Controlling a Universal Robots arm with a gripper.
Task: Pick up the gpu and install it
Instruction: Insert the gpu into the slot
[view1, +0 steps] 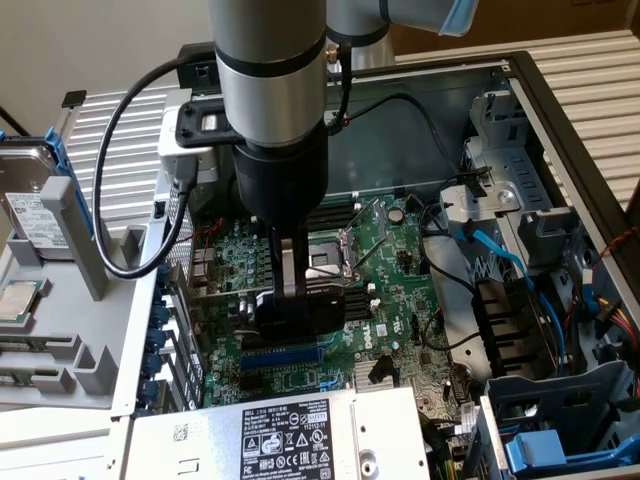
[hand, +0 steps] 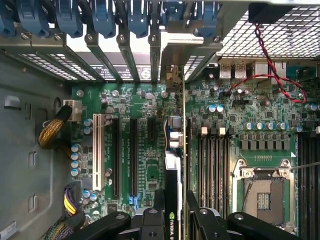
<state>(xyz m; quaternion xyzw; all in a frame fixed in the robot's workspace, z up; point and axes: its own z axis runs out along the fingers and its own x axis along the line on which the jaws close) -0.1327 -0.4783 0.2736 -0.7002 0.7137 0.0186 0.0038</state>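
The gpu (view1: 303, 312) (hand: 173, 180) stands on edge, grasped between the clenched fingers (view1: 288, 258) (hand: 159, 202). Its silver end bracket (hand: 173, 60) is at the end far from them, against the slotted rear wall of the computer case (view1: 560, 120). Below the fingers lies the green motherboard (view1: 400, 265) (hand: 145, 100), with the open processor socket (hand: 262, 195) on one side of them and the long expansion slots (hand: 134, 155) on the other; whether the card is seated cannot be told.

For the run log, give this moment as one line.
tool: shut on gpu | gpu: on edge over motherboard | seated: cannot tell
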